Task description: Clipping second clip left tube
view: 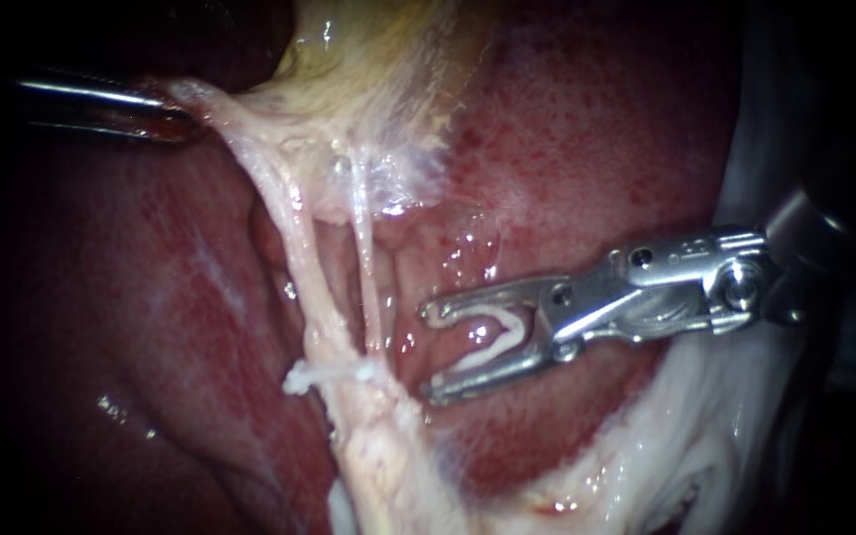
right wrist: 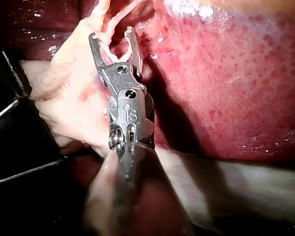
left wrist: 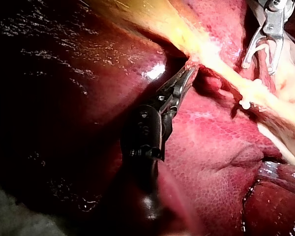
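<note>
White loaded clip held in right instrument's wide jaws, second clip on left tube; left instrument's jaws pinch tissue.

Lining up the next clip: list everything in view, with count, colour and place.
liver: one, red, the background.
pale tissue: one sheet, yellowish-white, upper middle.
left tube: one, pale, thick, running down the middle.
right tube: one, pale, thin, beside it.
set clip: one, white, across the left tube, low.
loaded clip: one, white, open, right of the tubes.
left instrument: one, dark, upper left, pincer shut on the pale tissue.
right instrument: one, silver, from the right, pincer holding the loaded clip.
</note>
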`<state>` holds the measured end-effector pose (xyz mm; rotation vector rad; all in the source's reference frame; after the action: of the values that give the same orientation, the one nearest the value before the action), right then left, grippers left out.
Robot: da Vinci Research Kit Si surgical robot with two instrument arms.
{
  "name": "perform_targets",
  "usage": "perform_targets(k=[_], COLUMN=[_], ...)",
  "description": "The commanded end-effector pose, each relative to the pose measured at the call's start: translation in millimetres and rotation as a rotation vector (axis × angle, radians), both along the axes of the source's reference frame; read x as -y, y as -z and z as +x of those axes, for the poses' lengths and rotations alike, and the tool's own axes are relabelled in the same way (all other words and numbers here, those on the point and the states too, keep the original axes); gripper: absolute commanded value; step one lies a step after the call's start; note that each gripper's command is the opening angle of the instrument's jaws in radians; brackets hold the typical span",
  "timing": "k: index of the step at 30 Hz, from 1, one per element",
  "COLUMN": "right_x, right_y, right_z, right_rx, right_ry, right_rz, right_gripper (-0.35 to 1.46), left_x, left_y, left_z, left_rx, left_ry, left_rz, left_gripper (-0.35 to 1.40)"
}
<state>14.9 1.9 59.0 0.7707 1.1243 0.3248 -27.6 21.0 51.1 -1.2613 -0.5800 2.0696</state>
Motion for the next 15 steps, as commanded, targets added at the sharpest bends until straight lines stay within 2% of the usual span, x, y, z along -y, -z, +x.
perform_targets(k=[1, 7, 15], right_x=[0.0, -0.6, -1.0], right_y=[0.7, 2.3, 1.8], right_z=[0.3, 2.0, 3.8], right_rx=[0.002, 0.006, 0.025], right_ry=[-0.009, -0.029, -0.073], right_rz=[0.005, 0.028, 0.110], right_gripper=[0.41, 0.41, 0.42], left_x=[0.0, 0.1, 0.1], left_y=[0.0, -0.1, -0.3], left_z=[0.0, 0.0, 0.0], left_rx=[0.000, 0.000, 0.000], left_ry=[0.000, 0.000, -0.001], left_rz=[0.000, -0.001, -0.001], left_gripper=[-0.35, -0.35, -0.35])
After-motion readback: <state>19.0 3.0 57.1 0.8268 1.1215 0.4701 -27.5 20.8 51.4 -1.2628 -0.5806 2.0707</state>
